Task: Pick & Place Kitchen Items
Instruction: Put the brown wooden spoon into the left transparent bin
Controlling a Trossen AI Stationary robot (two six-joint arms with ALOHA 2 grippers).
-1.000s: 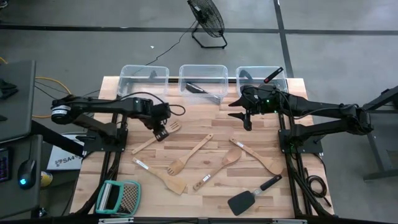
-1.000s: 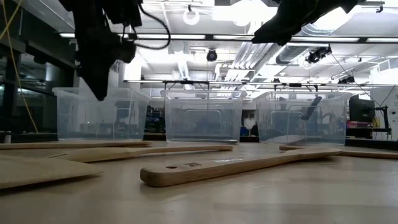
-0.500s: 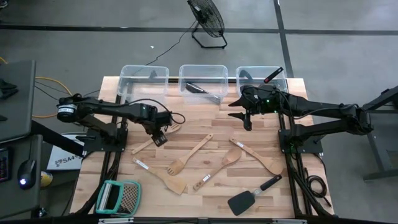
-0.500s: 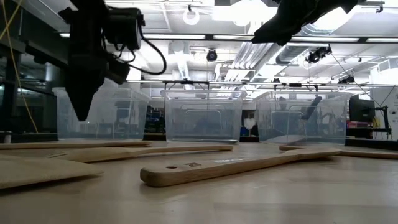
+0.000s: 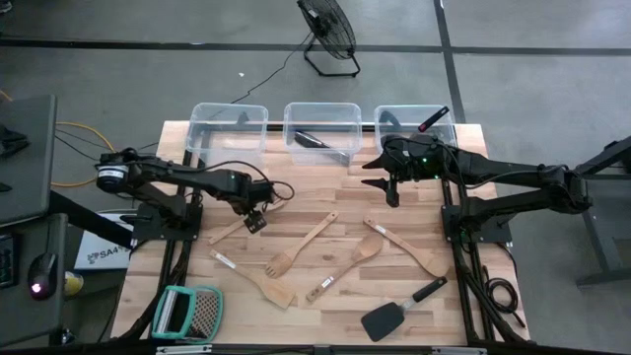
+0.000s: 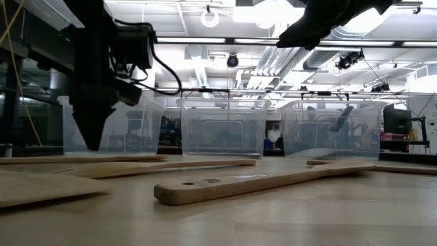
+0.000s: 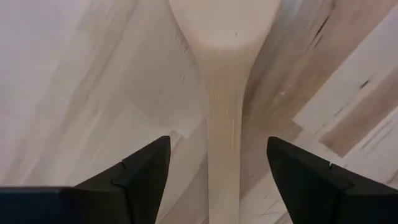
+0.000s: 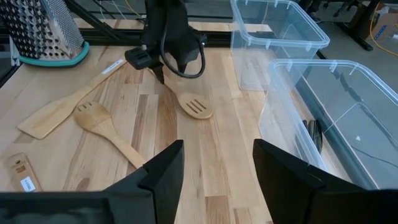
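Several pale wooden utensils lie flat on the table. My left gripper is open and low over the slotted wooden spatula. Its fingers stand on either side of the spatula's handle, with a gap on both sides. The spatula's slotted head points toward the bins. My right gripper hangs open above the table in front of the right bin, with nothing between its fingers. A black spatula lies near the front right.
Three clear bins stand along the far edge. The middle one holds a black utensil, and a red-tipped handle sticks out of the right one. A teal-framed grater lies at the front left. Wooden utensils cover the table's middle.
My left gripper has come down toward the table, drifting slightly toward the near edge, until its fingertips are low around the slotted spatula's handle. The utensils have not moved.
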